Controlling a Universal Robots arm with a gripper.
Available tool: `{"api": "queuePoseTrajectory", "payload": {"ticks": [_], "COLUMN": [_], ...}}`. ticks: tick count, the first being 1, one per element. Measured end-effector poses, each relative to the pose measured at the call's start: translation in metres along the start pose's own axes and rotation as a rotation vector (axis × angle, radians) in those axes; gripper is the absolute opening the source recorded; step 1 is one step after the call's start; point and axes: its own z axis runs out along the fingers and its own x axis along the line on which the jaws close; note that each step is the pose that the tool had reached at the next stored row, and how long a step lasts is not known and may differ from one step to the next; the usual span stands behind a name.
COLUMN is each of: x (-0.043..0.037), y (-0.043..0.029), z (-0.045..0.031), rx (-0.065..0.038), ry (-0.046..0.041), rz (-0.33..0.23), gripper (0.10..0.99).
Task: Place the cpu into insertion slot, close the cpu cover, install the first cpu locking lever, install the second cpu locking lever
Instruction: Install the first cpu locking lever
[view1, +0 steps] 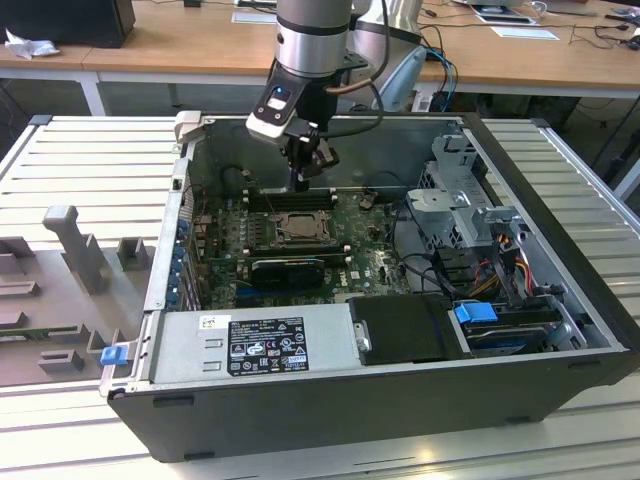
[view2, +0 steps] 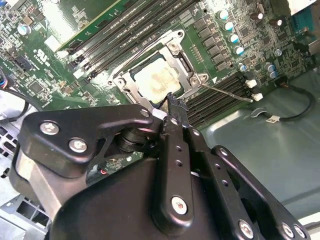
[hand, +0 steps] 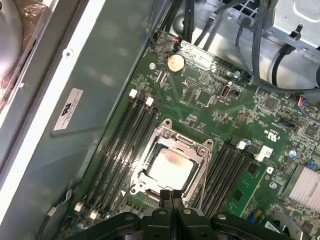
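I see the chip seated under the lowered cover. My claw, fingers pressed together, hovers at its edge. One lever looks unlatched.

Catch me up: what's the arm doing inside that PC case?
The arm's gripper is down inside the open computer case. Its fingers are closed and its tip is at the edge of the CPU socket on the green motherboard. The cpu is seated, and the cpu cover lies flat around it. One thin locking lever sticks out sideways from the socket, apparently unlatched.
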Motion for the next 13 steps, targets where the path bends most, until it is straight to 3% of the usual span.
{"api": "queuePoseTrajectory", "payload": {"ticks": [13], "x": [0.0], "y": [0.0], "z": [0.0], "rx": [0.002], "ry": [-0.0017], "rz": [-0.086], "gripper": [0.106]}}
